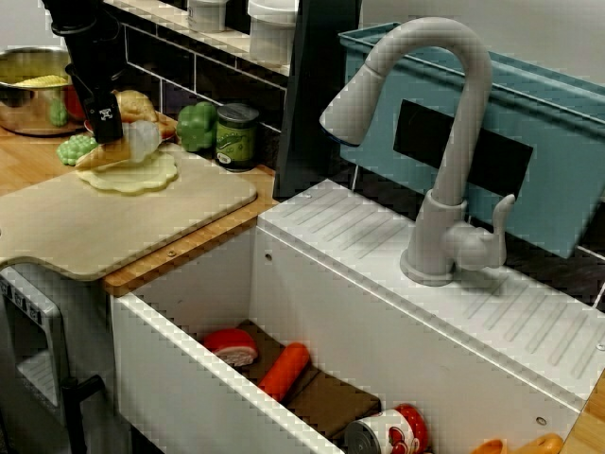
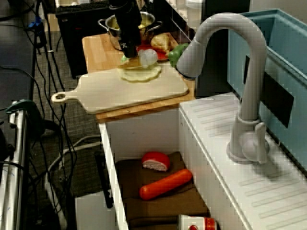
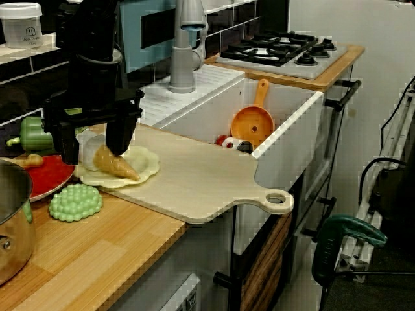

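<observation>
Looking across the sink, the black robot gripper [image 1: 106, 125] is gripping a tan toy ice-cream cone with a whitish scoop [image 1: 121, 147], its jaws narrowed about the scoop end, above a pale yellow flat dough disc [image 1: 132, 177] that is lying on the light wooden cutting board [image 1: 142, 222]. In the view from the sink end, the cone is resting tilted on the disc. In the view from the counter end, the cone's tip is touching the disc, and a green knobbly toy [image 3: 76, 202] is lying just beside the board.

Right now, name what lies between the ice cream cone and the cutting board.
A flat pale-yellow round lies on the board under the cone; the low side view shows it.
</observation>
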Available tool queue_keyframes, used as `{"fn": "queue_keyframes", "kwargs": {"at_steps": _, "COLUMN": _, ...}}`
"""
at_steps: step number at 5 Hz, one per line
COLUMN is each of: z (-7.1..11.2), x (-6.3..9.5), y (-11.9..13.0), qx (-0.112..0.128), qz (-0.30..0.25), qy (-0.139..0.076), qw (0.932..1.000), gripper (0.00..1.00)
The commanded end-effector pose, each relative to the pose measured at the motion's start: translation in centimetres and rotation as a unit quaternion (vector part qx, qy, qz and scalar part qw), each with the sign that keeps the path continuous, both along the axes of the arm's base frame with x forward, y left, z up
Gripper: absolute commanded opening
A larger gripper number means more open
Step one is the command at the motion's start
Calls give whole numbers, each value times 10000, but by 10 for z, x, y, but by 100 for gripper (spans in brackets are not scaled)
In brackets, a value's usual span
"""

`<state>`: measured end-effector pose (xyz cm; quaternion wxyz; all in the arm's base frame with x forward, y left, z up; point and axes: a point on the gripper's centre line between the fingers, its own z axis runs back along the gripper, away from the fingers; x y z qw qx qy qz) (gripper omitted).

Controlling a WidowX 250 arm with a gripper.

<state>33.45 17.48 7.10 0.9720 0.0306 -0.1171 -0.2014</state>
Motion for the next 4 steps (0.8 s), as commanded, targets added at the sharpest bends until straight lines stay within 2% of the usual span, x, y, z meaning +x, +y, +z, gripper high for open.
{"fn": "queue_keyframes", "kwargs": {"at_steps": 1, "z": 20, "x": 15, "y": 12, "qx": 19, "qz": 257, "qy": -164, "qw": 9995, "gripper": 100}}
{"fn": "queue_keyframes", "kwargs": {"at_steps": 2, "z": 23, "x": 14, "y": 8, "qx": 15, "qz": 696, "qy": -76, "qw": 9975, "gripper": 100}}
{"fn": "queue_keyframes", "kwargs": {"at_steps": 3, "z": 20, "x": 12, "y": 2, "qx": 165, "qz": 1192, "qy": 39, "qw": 9927, "gripper": 100}}
{"fn": "queue_keyframes", "kwargs": {"at_steps": 4, "z": 20, "x": 12, "y": 1, "qx": 159, "qz": 1263, "qy": 63, "qw": 9918, "gripper": 100}}
